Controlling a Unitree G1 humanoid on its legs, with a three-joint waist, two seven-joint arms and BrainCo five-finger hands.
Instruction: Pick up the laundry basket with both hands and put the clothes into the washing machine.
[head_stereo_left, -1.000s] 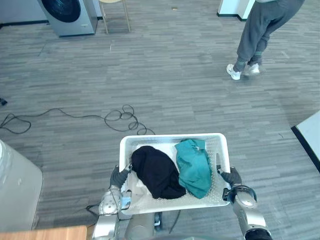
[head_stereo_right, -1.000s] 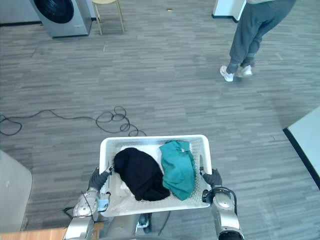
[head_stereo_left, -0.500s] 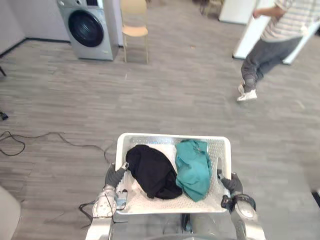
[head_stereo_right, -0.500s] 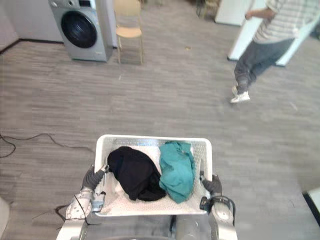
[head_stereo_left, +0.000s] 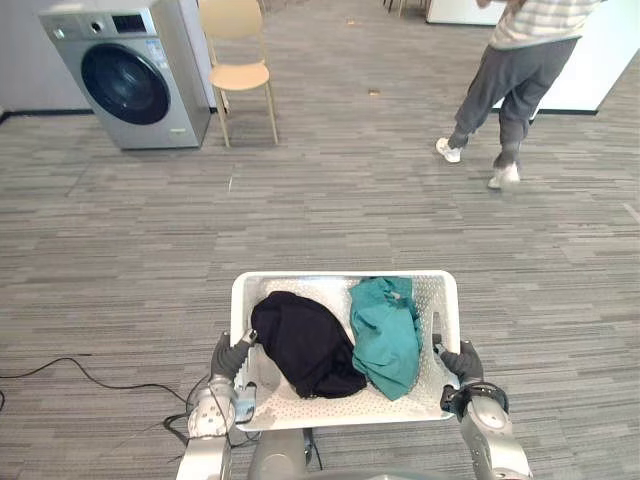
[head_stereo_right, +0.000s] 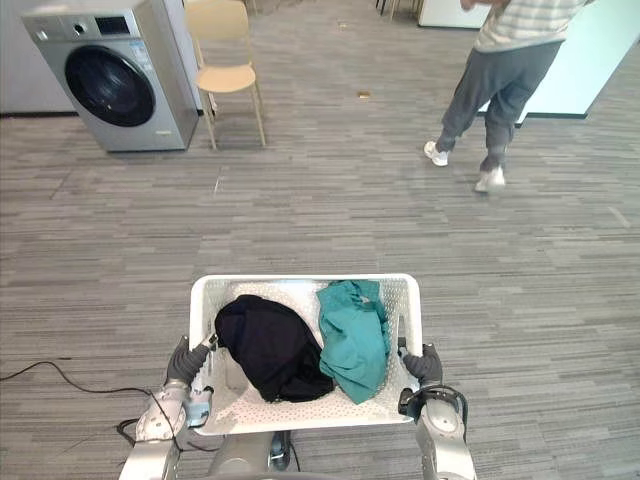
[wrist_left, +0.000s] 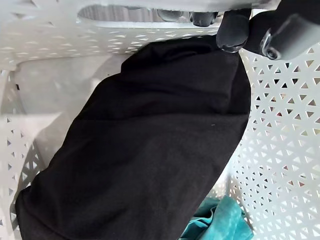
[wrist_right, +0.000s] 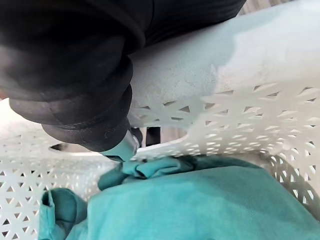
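I hold a white perforated laundry basket level in front of me, above the floor. A black garment lies in its left half and a teal garment in its right half. My left hand grips the basket's left side; in the left wrist view its fingers curl through the handle slot above the black garment. My right hand grips the right side, with its dark cover against the basket's wall beside the teal garment. The silver washing machine stands far off at the upper left, its round door closed.
A light wooden chair stands just right of the washing machine. A person in grey trousers walks at the upper right, in front of a white panel. Grey plank floor stretches between me and the machine.
The camera has moved: the washing machine and chair now sit further left in the view. The person has stepped along at the upper right. Both hands hold the basket as before.
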